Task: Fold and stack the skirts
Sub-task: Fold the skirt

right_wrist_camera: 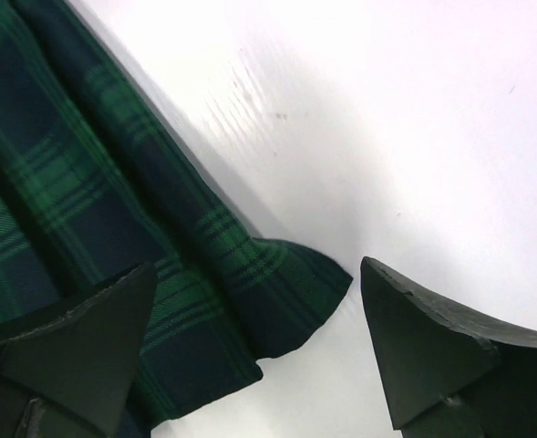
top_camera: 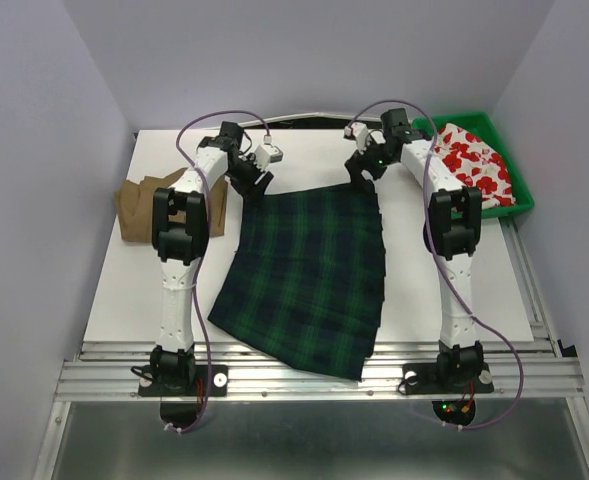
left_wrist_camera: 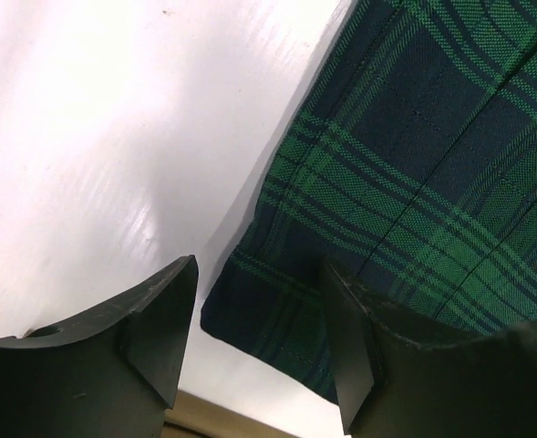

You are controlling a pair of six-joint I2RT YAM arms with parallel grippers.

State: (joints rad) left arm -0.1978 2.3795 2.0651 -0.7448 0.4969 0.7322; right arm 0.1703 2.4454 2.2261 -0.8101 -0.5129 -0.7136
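Three skirts are in my overhead view. The dark green-navy plaid pleated skirt (top_camera: 309, 280) lies spread flat in the middle of the white bench (top_camera: 124, 290), slanted, between the two arms. Its near right corner reaches past the bench's front edge onto the metal rails (top_camera: 304, 385). The tan-brown skirt (top_camera: 142, 205) sits crumpled at the far left of the bench, partly hidden behind the left arm. The white skirt with red flowers (top_camera: 471, 160) rests in the green bin (top_camera: 514, 203) at the far right, well apart from the plaid one.

Both arms reach to the plaid skirt's far edge. The left claw (top_camera: 254, 183) is at its far left corner and the right claw (top_camera: 362, 172) is at its far right corner.

On the left wrist feed, the left claw (left_wrist_camera: 259, 306) is released, jaws partly open. The plaid corner lies on the bench between the fingers, and the right-hand finger (left_wrist_camera: 359, 365) overlaps the cloth in the picture; I cannot tell whether it touches.

On the right wrist feed, the right claw (right_wrist_camera: 257, 274) is likewise released, jaws far apart. The folded plaid corner lies between them, nearer the left-hand finger (right_wrist_camera: 86, 347), with bare bench beside the other.
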